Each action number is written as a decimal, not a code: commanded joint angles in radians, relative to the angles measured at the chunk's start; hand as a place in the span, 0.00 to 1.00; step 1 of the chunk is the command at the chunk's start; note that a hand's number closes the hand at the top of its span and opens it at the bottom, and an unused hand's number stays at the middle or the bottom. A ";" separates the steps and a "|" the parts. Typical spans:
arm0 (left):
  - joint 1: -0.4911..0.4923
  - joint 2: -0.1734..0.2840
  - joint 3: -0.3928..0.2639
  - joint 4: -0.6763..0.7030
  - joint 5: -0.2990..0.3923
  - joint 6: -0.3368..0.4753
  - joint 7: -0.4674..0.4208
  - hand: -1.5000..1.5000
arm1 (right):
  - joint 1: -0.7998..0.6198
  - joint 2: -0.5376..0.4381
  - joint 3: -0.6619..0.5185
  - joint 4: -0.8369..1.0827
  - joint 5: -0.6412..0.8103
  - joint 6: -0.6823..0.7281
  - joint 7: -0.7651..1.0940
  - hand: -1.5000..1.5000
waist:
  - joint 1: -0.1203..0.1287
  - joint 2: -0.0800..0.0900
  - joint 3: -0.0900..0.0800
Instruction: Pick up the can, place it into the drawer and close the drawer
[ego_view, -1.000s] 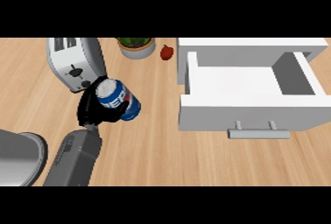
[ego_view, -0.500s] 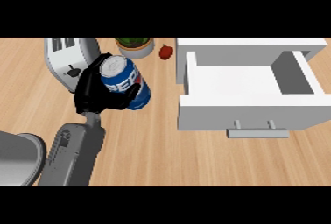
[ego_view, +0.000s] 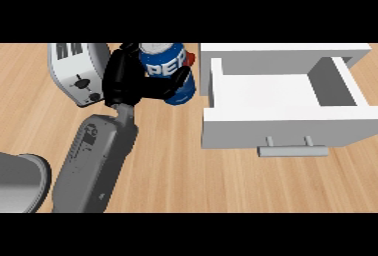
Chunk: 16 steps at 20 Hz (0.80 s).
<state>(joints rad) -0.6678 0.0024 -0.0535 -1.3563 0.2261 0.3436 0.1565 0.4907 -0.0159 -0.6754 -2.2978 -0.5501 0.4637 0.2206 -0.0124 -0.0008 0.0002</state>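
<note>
A blue can (ego_view: 167, 70) with white lettering is held upright above the wooden counter, left of the drawer. My left hand (ego_view: 127, 82) is shut on it, fingers wrapped round its left side and thumb across its front. The white drawer (ego_view: 280, 127) stands pulled open at the right, its inside bare, its grey handle (ego_view: 292, 149) facing me. The can sits a short way left of the drawer's left wall. My right hand does not show.
A silver toaster (ego_view: 77, 72) stands just left of my left hand. A small red thing (ego_view: 191, 58) peeks out behind the can. A grey rounded object (ego_view: 16, 182) lies at the lower left edge. Bare wooden counter (ego_view: 221, 180) stretches in front of the drawer.
My left hand has carried the can up the view and a little to the right, nearer the drawer. The can now hides the green plant behind it.
</note>
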 joint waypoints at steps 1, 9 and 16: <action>-0.064 -0.002 -0.054 0.018 0.007 0.076 0.027 1.00 | -0.034 -0.057 -0.052 -0.021 -0.092 -0.052 0.084 0.00 | 0.000 0.000 0.000; -0.330 -0.002 -0.043 0.248 0.029 0.147 0.014 1.00 | -0.092 0.015 0.047 -0.046 0.058 -0.071 0.073 0.00 | -0.003 0.004 0.000; -0.475 -0.002 -0.048 0.427 0.130 0.175 -0.055 1.00 | -0.103 -0.074 -0.045 0.060 -0.046 -0.027 0.053 0.00 | -0.014 0.005 0.000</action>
<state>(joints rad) -1.0671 0.0001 -0.1072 -1.0108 0.3137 0.5147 0.1286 0.4357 -0.0255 -0.6779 -2.2747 -0.5476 0.4609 0.2438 -0.0260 0.0031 0.0004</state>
